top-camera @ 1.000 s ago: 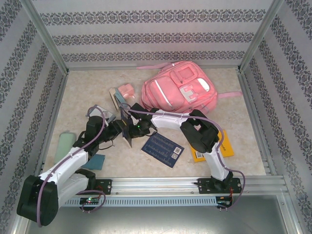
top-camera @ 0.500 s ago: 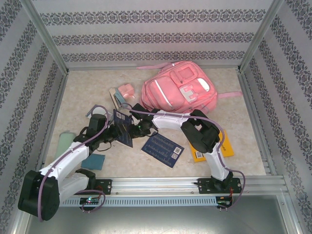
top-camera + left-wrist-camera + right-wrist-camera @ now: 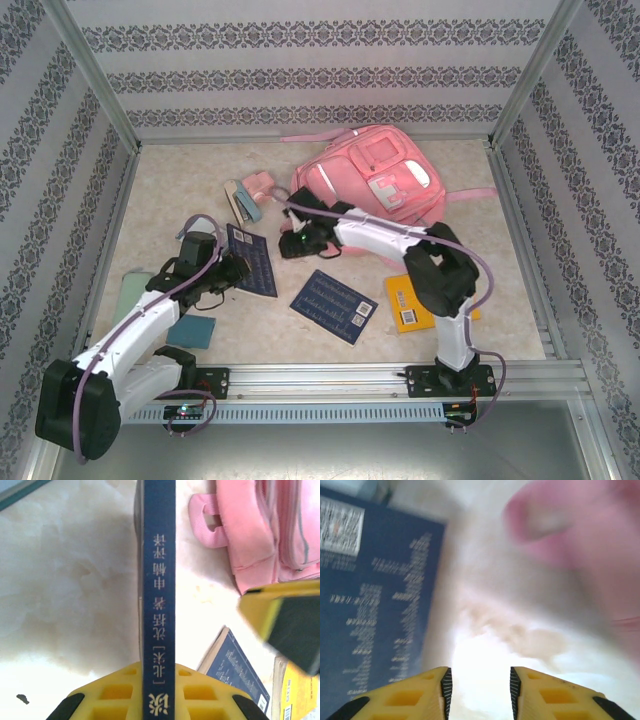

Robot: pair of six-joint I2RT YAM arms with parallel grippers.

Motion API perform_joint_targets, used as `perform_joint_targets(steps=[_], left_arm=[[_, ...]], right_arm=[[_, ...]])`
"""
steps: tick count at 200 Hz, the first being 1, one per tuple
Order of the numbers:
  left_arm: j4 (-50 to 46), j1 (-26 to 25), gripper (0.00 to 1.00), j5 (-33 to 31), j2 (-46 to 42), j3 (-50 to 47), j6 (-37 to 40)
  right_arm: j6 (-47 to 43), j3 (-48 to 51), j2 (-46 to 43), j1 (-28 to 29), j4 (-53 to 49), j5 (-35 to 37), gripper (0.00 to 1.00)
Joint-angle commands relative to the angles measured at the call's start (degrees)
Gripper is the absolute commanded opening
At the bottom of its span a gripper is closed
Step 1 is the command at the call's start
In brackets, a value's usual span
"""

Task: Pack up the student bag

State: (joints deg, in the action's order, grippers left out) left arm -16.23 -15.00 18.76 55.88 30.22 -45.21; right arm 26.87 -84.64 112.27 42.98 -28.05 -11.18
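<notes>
**Left hand grips a book, right hand holds nothing**

I see the student bag (image 3: 370,185) lying flat just beyond my right gripper (image 3: 291,244), whose jaws stand partly apart with nothing between them. My left gripper (image 3: 236,268) is clamped on a dark blue book (image 3: 159,580), its spine facing the wrist camera. A second blue book (image 3: 335,307) lies near the right gripper, on its near side.

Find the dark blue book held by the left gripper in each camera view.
Top external: dark blue book, left of centre, in the left gripper.
Left wrist: spine up the middle.
Right wrist: probably the cover at left.
Shared landmark: the pink student bag.
</notes>
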Motion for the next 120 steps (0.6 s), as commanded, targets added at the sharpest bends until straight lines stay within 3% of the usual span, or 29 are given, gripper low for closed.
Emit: perform_joint_targets(steps=[1,46,80,120], left_arm=[[0.21,-0.51,0.0,-1.03,-2.15,2.68,-0.2],[-0.47,-0.47,0.0,-0.91,-2.58,5.23,-0.72],[-0.89,-0.6,0.0,-0.9,-2.48,6.27,-0.75],[-2.04,-0.53,0.0,-0.47,-2.44,7.24,-0.19]], right_arm=[[-7.52,-2.88,-2.85,-3.7,-4.47,9.16,0.4],[-15.94,-10.93,3.12,-9.17,-8.4,18.45,0.4],[-20.54,-18.26,10.22,-10.02,-10.86,19.2,0.47],[-22.0,-23.05,16.21,-10.03,-13.46,20.65,0.47]])
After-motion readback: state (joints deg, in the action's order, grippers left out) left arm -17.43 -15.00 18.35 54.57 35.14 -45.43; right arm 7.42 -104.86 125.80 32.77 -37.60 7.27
